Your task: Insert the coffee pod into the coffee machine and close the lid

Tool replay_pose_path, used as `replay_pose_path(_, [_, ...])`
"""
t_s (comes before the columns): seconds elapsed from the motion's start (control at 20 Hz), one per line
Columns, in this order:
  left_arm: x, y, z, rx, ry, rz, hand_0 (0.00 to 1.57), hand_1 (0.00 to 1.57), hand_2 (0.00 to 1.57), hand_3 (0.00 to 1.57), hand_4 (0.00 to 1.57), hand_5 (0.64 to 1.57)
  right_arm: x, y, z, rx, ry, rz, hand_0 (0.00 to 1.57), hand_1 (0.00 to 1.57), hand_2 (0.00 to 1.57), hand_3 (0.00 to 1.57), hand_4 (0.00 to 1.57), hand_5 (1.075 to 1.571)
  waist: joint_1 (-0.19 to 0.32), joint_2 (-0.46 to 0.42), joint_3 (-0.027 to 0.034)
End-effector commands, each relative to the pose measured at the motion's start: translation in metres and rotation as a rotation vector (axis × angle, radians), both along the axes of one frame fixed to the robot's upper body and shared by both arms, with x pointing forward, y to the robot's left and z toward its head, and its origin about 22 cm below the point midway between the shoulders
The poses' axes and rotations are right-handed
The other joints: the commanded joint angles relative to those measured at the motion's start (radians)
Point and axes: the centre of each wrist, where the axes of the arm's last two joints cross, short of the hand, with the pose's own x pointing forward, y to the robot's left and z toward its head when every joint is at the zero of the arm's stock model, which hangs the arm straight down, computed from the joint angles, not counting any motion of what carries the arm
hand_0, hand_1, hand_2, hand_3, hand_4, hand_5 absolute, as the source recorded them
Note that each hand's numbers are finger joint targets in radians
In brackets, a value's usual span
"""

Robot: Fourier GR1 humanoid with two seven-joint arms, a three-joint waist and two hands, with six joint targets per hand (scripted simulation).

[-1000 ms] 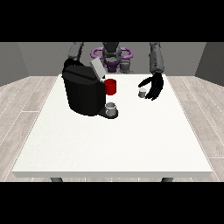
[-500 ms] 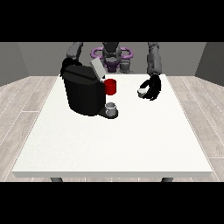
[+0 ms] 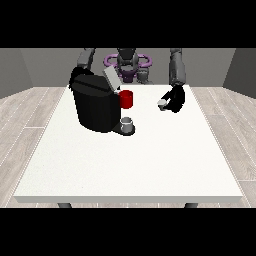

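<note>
Black hand at view's right (image 3: 174, 99) raised above white bench (image 3: 150, 160), fingers curled round small white coffee pod (image 3: 161, 103). Black coffee machine (image 3: 95, 103) lid open. Other hand's state: cannot tell.

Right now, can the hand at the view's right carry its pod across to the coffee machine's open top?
Probably yes. The hand at the view's right holds the pod above the table, the lid stands raised, and only the red part lies between.

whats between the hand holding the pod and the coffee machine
In the front view, only bare white table and the red part at the coffee machine front lie between it and the hand at the view's right.
</note>
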Motion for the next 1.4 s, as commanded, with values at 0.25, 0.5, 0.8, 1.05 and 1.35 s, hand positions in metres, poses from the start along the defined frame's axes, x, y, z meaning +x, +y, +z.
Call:
replay_pose_path(0.25, [0.034,-0.040,0.053,-0.055,-0.060,-0.211,1.39,1.39,1.41,1.35,0.58,1.571,-0.001,-0.021,-0.035,0.017,0.084,-0.077,0.00,0.00,0.00,0.00,0.44,1.571,0.062,-0.064,0.0000])
replay_pose_path(0.5, [0.057,-0.041,0.102,-0.055,-0.082,-0.231,1.26,1.26,1.32,1.30,0.53,1.571,-0.002,-0.019,-0.034,-0.015,0.104,-0.025,0.00,0.00,0.00,0.00,0.49,1.571,0.029,-0.090,-0.0002])
replay_pose_path(0.8, [0.067,-0.025,0.131,-0.066,-0.120,-0.204,1.23,1.23,1.32,1.29,0.57,1.571,0.013,0.017,0.001,-0.019,0.026,0.035,0.00,0.00,0.00,0.00,0.47,1.571,-0.037,-0.048,-0.0009])
replay_pose_path(1.05, [0.078,-0.024,0.171,-0.071,-0.195,-0.201,1.27,1.27,1.34,1.29,0.55,1.571,0.017,0.011,0.002,0.015,-0.034,0.044,0.00,0.00,0.00,0.00,0.48,1.571,-0.058,0.000,-0.0006])
replay_pose_path(1.35, [0.084,-0.006,0.205,-0.078,-0.224,-0.112,1.25,1.25,1.29,1.24,0.51,1.571,0.013,0.029,0.018,0.005,-0.021,0.120,0.00,0.00,0.00,0.00,0.52,1.571,-0.131,-0.009,-0.0010])
